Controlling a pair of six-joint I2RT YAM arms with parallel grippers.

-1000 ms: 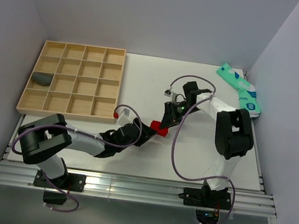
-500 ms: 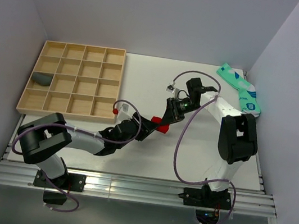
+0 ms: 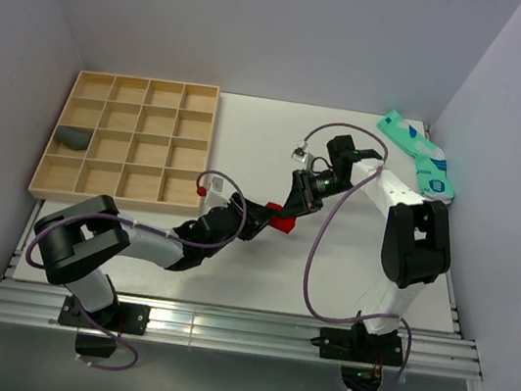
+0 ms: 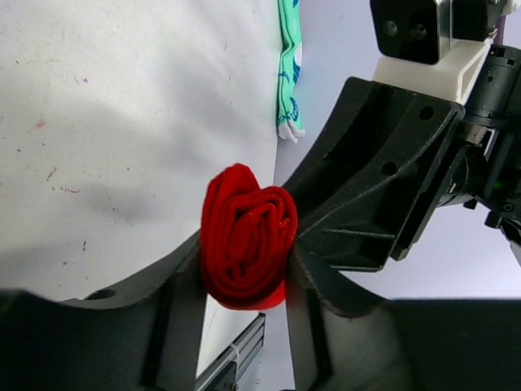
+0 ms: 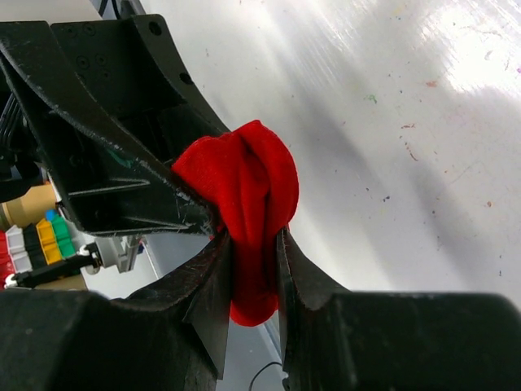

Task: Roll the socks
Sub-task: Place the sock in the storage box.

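Fabric this soft likely springs open unless gripped across the whole coil. Overhead, the red sock (image 3: 283, 223) sits mid-table between both arms, the grey sock (image 3: 74, 137) at nine o'clock in the tray (image 3: 92, 197). Left wrist: the left gripper (image 4: 244, 252) clamps the red sock's sides. Right wrist: the right gripper (image 5: 252, 240) pinches its lower edge.

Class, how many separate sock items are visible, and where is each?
3. Red rolled sock held mid-table by the left gripper and right gripper; grey sock in a left-column compartment of the wooden tray; mint-green socks at the far right corner, possibly a stacked pair.
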